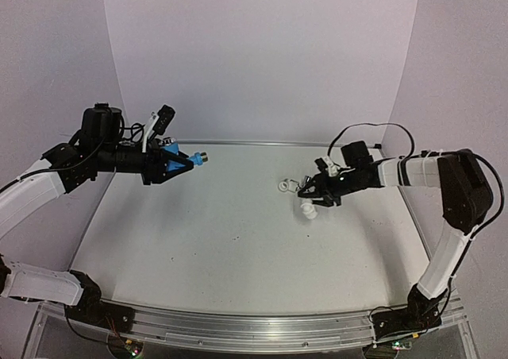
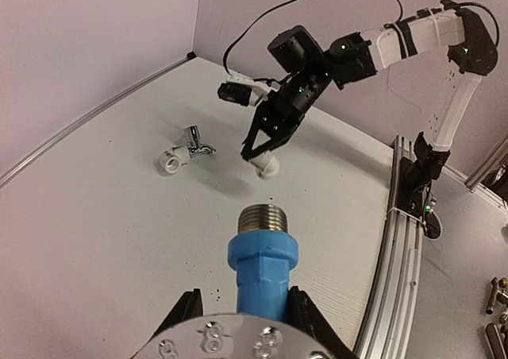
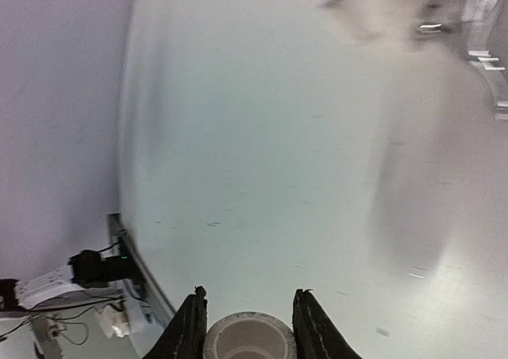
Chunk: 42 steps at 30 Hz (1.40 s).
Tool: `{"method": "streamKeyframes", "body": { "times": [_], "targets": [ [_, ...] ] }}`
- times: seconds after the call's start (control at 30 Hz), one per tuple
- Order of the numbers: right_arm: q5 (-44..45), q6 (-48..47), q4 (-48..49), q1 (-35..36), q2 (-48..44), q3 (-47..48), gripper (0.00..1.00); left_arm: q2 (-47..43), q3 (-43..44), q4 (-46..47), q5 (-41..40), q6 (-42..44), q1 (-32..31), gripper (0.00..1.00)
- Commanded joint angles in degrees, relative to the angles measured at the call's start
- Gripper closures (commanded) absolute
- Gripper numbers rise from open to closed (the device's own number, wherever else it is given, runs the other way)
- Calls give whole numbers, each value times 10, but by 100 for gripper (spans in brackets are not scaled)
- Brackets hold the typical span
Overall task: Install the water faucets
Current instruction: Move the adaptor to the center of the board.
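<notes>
With the left gripper (image 2: pixel 244 295) clamping the blue faucet (image 2: pixel 262 268) above the table's (image 1: pixel 238 256) far-left corner and the right gripper (image 3: pixel 248 315) pinching a white fitting (image 3: pixel 248 337) near the silver faucet (image 2: pixel 194 139) toward the right edge, align threads squarely before turning.

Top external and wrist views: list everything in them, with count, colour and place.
blue faucet: one, bright blue with metal thread, in the left gripper, raised at the left.
silver faucet: one, shiny silver, on the table, right of centre.
attached white fitting: one, white, on the table joined to the silver faucet.
held white fitting: one, white, in the right gripper.
table: one, white, under both arms.
left gripper: one, black, shut on the blue faucet.
right gripper: one, black, shut on the held white fitting.
</notes>
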Motion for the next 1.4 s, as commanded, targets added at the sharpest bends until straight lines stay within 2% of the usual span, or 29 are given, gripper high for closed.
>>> {"method": "streamKeyframes", "body": {
  "times": [0.0,0.07,0.17,0.4,0.5,0.73,0.8,0.9,0.97,1.07,1.23,1.37],
  "targets": [
    [-60,219,384,76,39,-85,100,-5,1,16,-8,10,2,100],
    [-39,270,505,100,67,-109,100,-5,1,16,-9,10,2,100],
    [-4,281,581,133,101,-131,100,-6,-1,16,-9,11,2,100],
    [52,250,645,150,125,-190,97,-4,-2,16,-5,14,2,100],
    [65,251,666,151,132,-210,88,-2,-2,16,-4,14,2,100],
    [91,277,732,151,152,-254,73,-2,-3,16,-6,15,2,100],
    [104,276,737,151,143,-267,66,-1,-3,16,-6,15,2,100],
    [128,266,726,151,108,-290,48,0,-3,15,-8,15,2,100],
    [146,247,665,151,75,-299,35,-1,-3,15,-8,16,2,100],
    [177,194,512,151,14,-292,23,-4,-4,13,-8,17,2,100],
    [256,43,223,151,-107,-247,15,-4,-3,12,-7,17,3,100],
    [334,-138,-45,151,-163,-123,14,-7,-1,13,-6,17,2,100]
  ]
}}
